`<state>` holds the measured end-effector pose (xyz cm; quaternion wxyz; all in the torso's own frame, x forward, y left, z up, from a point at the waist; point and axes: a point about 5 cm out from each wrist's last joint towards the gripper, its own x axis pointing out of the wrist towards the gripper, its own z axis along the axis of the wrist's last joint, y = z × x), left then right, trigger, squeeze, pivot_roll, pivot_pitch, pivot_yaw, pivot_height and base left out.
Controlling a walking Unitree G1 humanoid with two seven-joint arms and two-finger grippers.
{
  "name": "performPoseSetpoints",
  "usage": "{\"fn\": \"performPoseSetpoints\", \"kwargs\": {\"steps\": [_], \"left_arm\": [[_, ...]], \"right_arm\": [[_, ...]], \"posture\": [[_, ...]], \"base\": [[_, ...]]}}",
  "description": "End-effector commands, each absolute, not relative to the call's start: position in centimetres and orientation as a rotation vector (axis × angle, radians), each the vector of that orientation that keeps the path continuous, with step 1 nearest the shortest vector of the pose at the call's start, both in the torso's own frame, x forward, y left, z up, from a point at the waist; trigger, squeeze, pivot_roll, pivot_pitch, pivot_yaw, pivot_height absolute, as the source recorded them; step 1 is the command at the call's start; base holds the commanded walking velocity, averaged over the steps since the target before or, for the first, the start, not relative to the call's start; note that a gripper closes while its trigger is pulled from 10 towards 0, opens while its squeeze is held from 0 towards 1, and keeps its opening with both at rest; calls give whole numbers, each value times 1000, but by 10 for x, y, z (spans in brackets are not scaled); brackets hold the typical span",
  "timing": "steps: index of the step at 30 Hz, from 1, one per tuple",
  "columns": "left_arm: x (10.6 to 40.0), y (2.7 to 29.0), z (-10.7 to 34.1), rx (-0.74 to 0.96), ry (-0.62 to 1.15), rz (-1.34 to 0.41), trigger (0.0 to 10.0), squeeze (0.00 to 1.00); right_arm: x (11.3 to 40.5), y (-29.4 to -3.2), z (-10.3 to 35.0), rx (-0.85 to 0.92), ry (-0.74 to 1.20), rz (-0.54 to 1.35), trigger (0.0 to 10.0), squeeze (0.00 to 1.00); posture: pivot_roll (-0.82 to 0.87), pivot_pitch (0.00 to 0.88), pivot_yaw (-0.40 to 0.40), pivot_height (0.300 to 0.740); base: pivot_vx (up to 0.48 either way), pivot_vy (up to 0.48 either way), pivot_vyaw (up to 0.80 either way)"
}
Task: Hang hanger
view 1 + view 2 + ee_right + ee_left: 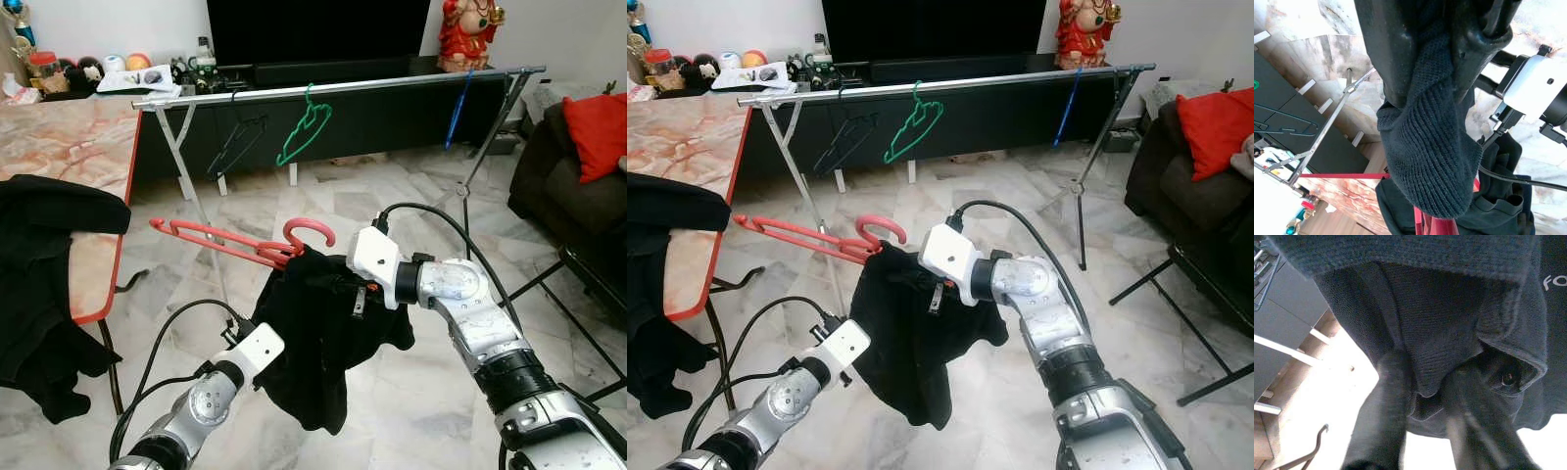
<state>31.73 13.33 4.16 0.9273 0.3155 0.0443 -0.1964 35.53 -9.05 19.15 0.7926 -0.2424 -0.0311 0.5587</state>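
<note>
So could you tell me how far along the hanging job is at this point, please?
Done: the black garment is partly on the red hanger, which sticks out to one side. In hand: the right hand is shut on the garment's knit fabric, and the left hand is up against it from below. Left: carrying it to the rail, where a green hanger already hangs, and hooking it on.

Fingertips of the left gripper (pixel 1435 396) buried in the folds of the black garment (pixel 323 333). Right half of the red hanger (pixel 235 243) covered by that garment. Left gripper's fingers (pixel 1381 416) blurred. Marble table (pixel 59 147) cut off at the picture's left edge.
</note>
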Motion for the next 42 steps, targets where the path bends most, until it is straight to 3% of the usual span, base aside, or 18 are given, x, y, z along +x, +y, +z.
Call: {"fn": "performPoseSetpoints", "kwargs": {"steps": [1,21,31,42], "left_arm": [[313,135,35,649,122,-407,0,0],[315,147,32,642,177,-333,0,0],[313,158,28,626,230,-285,0,0],[305,159,16,617,314,-328,0,0]], "right_arm": [[357,-87,209,-512,-138,1193,10000,0],[358,-95,198,-556,-90,1164,10000,0],[355,-123,163,-728,93,1106,10000,0],[351,-156,139,-739,226,1032,10000,0]], "posture": [[-7,72,9,740],[-8,64,12,740],[-9,70,14,740],[-7,76,13,740]], "base": [[0,0,0],[0,0,0],[0,0,0],[0,0,0]]}}
